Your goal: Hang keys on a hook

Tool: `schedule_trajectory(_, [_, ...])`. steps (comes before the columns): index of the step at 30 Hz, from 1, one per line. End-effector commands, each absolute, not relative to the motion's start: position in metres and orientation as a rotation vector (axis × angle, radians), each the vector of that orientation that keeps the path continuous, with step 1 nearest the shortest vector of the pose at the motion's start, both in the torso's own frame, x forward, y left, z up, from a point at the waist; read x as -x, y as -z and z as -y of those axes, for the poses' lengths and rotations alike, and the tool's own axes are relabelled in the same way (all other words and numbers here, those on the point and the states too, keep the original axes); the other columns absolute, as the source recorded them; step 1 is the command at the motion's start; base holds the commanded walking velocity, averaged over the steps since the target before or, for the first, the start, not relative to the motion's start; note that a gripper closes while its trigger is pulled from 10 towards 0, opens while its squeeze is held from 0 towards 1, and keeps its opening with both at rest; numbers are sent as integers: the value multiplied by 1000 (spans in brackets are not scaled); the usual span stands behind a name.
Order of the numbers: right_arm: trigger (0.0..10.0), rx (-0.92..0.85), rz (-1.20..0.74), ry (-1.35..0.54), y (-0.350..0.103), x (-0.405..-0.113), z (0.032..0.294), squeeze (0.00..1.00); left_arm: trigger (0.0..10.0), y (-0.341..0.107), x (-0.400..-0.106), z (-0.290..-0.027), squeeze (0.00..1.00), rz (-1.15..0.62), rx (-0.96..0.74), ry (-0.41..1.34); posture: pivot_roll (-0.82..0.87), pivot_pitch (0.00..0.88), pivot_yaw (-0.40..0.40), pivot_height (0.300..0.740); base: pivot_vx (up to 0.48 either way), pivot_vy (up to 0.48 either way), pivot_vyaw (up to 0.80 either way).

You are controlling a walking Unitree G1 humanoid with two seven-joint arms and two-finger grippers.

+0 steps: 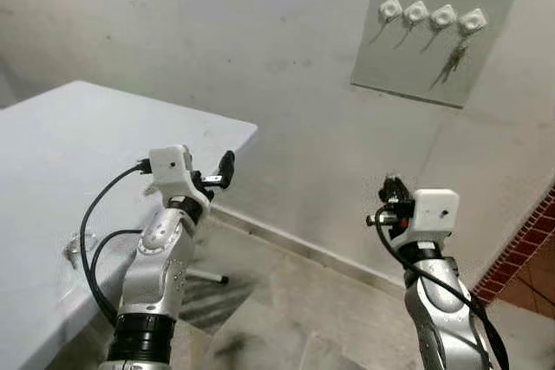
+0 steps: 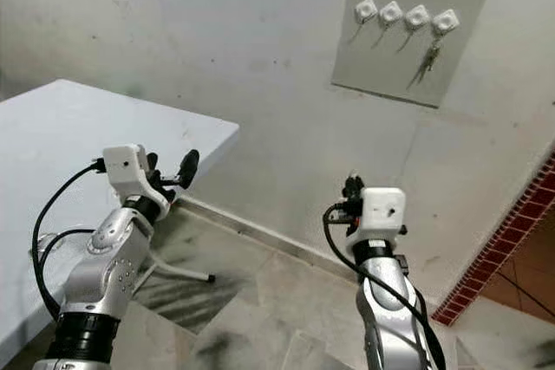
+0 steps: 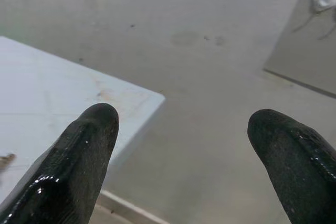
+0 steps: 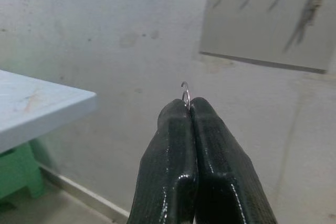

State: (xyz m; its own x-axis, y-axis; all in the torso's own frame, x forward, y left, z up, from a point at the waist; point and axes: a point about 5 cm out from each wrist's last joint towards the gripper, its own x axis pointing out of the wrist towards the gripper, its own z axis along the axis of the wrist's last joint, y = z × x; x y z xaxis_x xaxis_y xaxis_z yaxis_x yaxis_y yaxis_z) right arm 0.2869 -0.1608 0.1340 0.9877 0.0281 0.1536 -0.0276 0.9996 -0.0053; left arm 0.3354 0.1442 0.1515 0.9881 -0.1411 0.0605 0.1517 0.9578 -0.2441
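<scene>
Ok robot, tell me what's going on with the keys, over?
Right end effector shut on key ring, held short of wall. Left end effector open, idle. Hook board ahead: rightmost hook already holds keys, three free. Nothing in the way.

Open air lay between both arms and the grey wall, with nothing standing in that gap. The white table [image 1: 104, 153] took up the robot's left side, its corner jutting toward the wall near the left gripper [image 1: 217, 175], whose fingers stood apart just past the table edge. To the right of the table, the space above the tiled floor [image 1: 295, 301] was free up to the skirting. The right gripper [image 4: 189, 109], fingers pressed together on a thin key ring [image 4: 185, 94], faced the wall-mounted hook board [image 1: 434, 32] across unobstructed room. On the board, a bunch of keys [image 1: 453, 62] occupied the rightmost hook; the other three hooks [image 1: 416, 15] hung bare. A red brick edge [image 1: 525, 249] bounded the far right.
</scene>
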Motion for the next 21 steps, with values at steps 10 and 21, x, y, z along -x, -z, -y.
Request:
schedule_trajectory(10, [10000, 17, 175, -26, -140, -288, 162, 0, 10000, -158, -337, -141, 0, 60, 250, 163, -11, 0, -30, 740, 364, 0, 0])
schedule_trajectory(21, [10000, -8, 140, -36, -136, -289, 163, 0, 10000, -157, -336, -139, 0, 58, 250, 169, -10, 0, -31, 740, 365, 0, -241])
